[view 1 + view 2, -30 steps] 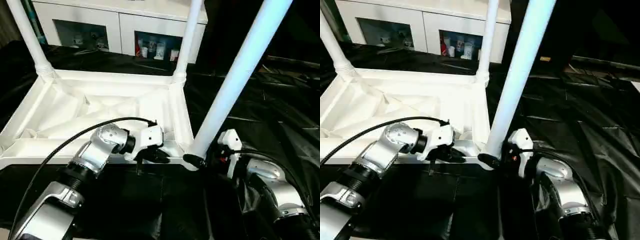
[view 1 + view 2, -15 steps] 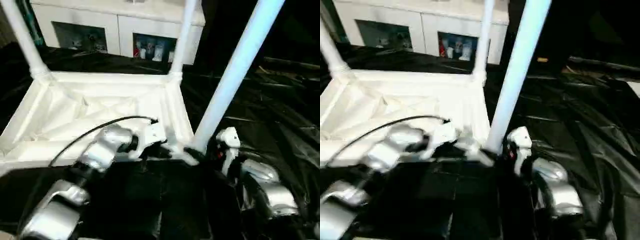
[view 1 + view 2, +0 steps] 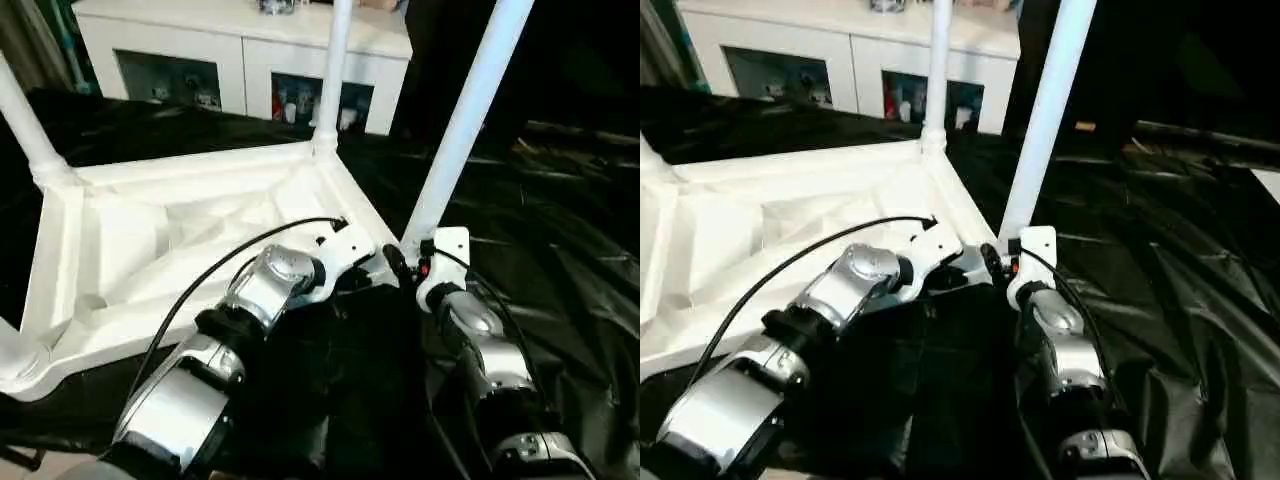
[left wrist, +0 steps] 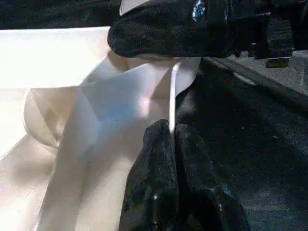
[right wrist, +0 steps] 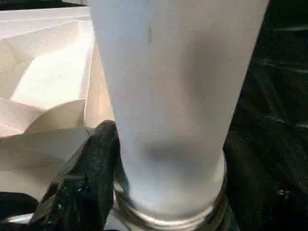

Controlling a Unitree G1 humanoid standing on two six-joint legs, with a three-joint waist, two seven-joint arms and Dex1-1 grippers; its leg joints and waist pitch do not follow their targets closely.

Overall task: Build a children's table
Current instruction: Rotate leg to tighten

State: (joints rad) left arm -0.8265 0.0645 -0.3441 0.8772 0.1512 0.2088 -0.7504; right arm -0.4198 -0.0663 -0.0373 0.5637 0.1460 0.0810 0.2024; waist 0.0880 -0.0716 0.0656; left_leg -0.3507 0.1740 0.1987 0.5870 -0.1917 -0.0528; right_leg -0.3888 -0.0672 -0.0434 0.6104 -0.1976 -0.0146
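Rotated since 1 s ago, upside-down white plastic children's table (image 3: 190, 225) lies on black-cloth work table (image 3: 560, 230) w/ near corner swung right. Right gripper (image 3: 398, 268) clamps white tapered tube leg (image 3: 462, 115) at its base; left gripper (image 3: 358, 277) pinches table rim beside it.

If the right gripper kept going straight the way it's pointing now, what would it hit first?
The right gripper already has its fingers around the base of the near leg, so that leg is first. Past it lies the upturned tabletop's corner, probably next, though depth is unclear.
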